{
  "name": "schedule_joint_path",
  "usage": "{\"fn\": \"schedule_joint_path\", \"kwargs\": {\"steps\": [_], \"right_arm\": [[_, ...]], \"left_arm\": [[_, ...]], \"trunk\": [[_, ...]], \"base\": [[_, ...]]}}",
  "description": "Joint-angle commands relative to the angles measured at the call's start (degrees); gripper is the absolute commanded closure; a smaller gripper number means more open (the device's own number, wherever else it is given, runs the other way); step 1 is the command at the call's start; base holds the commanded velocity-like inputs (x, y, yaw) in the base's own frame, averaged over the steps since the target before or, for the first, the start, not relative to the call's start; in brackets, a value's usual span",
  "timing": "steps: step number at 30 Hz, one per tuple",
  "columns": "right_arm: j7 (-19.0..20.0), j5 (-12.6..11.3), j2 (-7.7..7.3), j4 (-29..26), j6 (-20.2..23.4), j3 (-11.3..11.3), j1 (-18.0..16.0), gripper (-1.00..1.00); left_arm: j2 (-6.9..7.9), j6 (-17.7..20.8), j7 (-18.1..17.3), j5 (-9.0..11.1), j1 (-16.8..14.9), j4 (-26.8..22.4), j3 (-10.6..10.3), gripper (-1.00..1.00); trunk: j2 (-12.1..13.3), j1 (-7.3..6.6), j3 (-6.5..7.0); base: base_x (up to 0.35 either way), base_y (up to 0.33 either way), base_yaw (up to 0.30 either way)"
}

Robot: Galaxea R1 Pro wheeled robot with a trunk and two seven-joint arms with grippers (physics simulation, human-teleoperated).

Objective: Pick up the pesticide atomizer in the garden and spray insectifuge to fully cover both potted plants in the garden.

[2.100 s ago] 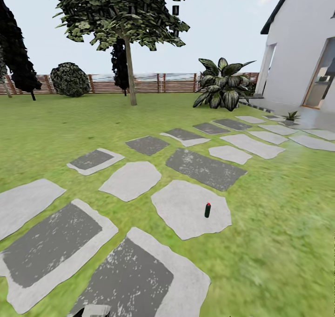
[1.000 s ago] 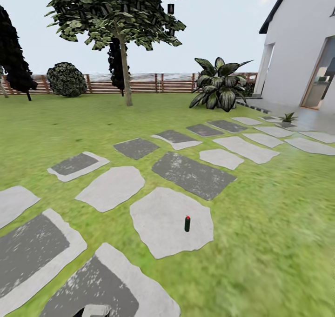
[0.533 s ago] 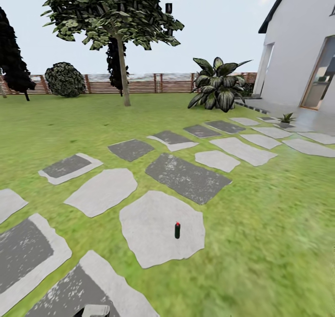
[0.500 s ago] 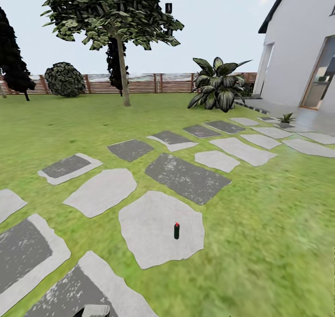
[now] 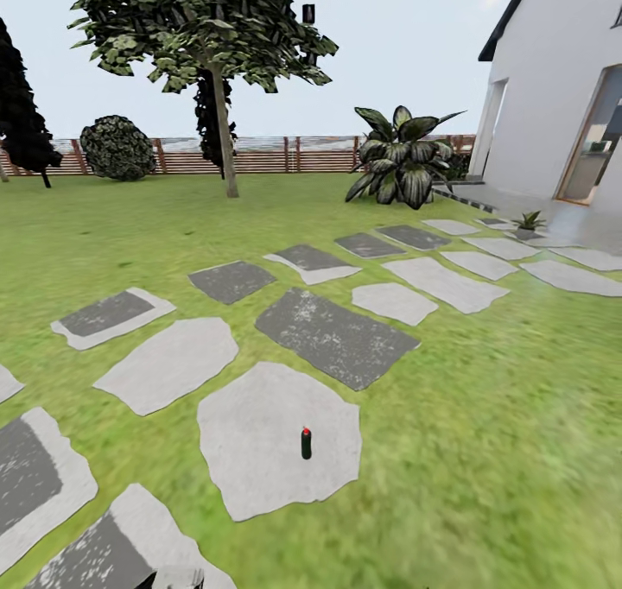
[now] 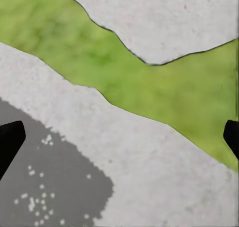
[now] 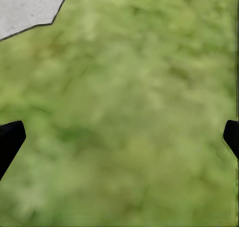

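Note:
The pesticide atomizer (image 5: 305,443) shows as a small dark upright thing with a red top, standing on a pale stepping stone (image 5: 259,451) in the garden lawn, low and near the middle of the head view. One potted plant (image 5: 527,221), a little green rosette, sits far off at the right by the house on grey paving. My left gripper (image 6: 121,139) is open over a stepping stone and a strip of grass, with nothing between its black fingertips. Over plain grass, my right gripper (image 7: 121,139) is open and empty too.
Grey stepping stones (image 5: 333,334) run across the lawn toward the white house (image 5: 561,97). A big striped-leaf bush (image 5: 402,167), a tree (image 5: 220,79), a round shrub (image 5: 117,147) and the slatted wooden fence (image 5: 268,154) stand at the back.
The whole head view has shifted: the camera has moved forward and toward the right, so the atomizer and stones sit lower and further left in the picture. Nothing on the ground has moved.

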Motion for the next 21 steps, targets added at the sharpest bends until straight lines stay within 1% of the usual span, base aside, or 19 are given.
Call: {"fn": "schedule_joint_path", "kwargs": {"steps": [1,21], "right_arm": [[0.02,0.07,0.02,0.06,-0.16,-0.15,-0.03,-1.00],[0.08,0.07,0.02,0.06,-0.17,-0.13,-0.03,-1.00]], "left_arm": [[-0.01,-0.20,0.11,-0.40,-0.04,0.04,0.11,-1.00],[-0.03,-0.20,0.11,-0.40,-0.05,0.04,0.11,-1.00]], "trunk": [[-0.02,0.00,-0.05],[-0.02,0.00,-0.05]], "base": [[0.160,-0.242,0.000],[0.160,-0.242,0.000]]}}
